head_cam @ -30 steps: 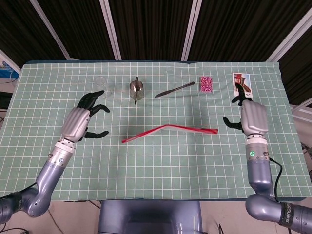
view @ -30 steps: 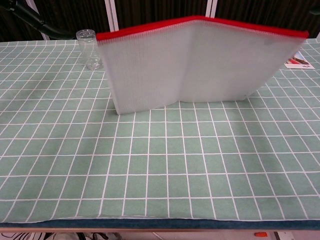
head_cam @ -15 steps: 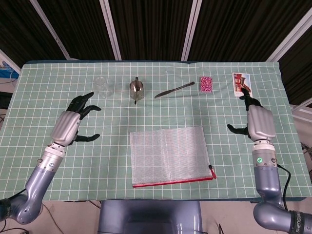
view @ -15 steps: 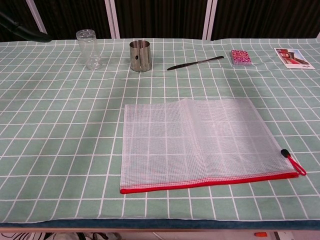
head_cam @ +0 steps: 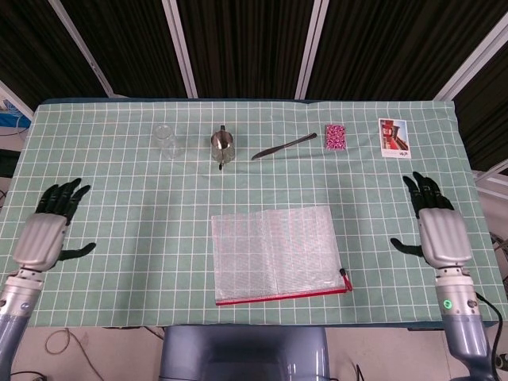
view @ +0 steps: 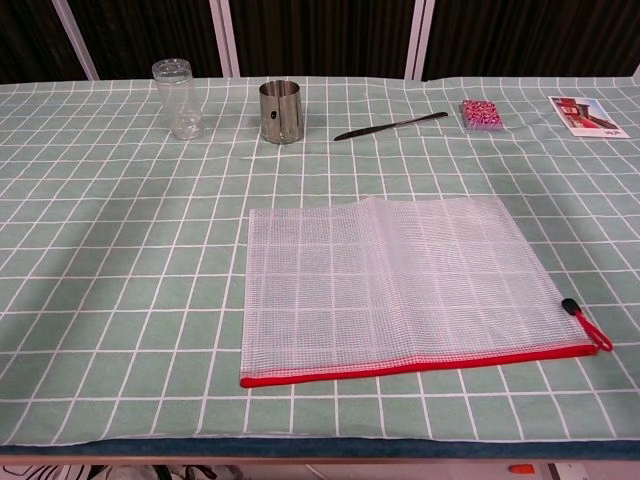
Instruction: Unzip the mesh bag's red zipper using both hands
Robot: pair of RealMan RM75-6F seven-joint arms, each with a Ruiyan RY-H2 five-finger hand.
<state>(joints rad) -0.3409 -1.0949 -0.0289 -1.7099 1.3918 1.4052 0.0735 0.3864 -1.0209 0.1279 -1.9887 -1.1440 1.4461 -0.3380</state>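
Note:
The translucent mesh bag [head_cam: 274, 252] [view: 400, 285] lies flat near the table's front edge. Its red zipper [head_cam: 282, 297] [view: 410, 364] runs along the near side, and the black pull with a red loop [head_cam: 344, 275] [view: 585, 322] sits at the zipper's right end. My left hand [head_cam: 49, 228] hovers far left of the bag with fingers spread, holding nothing. Out at the table's right side, my right hand [head_cam: 436, 226] is spread too and empty. Neither hand appears in the chest view.
Along the back stand a clear glass jar [head_cam: 166, 140] [view: 177, 97], a metal cup [head_cam: 222, 145] [view: 280, 112], a knife [head_cam: 284, 146] [view: 390, 125], a pink packet [head_cam: 335, 136] [view: 481, 113] and a picture card [head_cam: 393, 137] [view: 587, 115]. A green checked cloth [head_cam: 119, 270] covers the table.
The bag stood upright one second ago and now lies flat. Both hands have drawn outward and toward the near edge, away from the bag.

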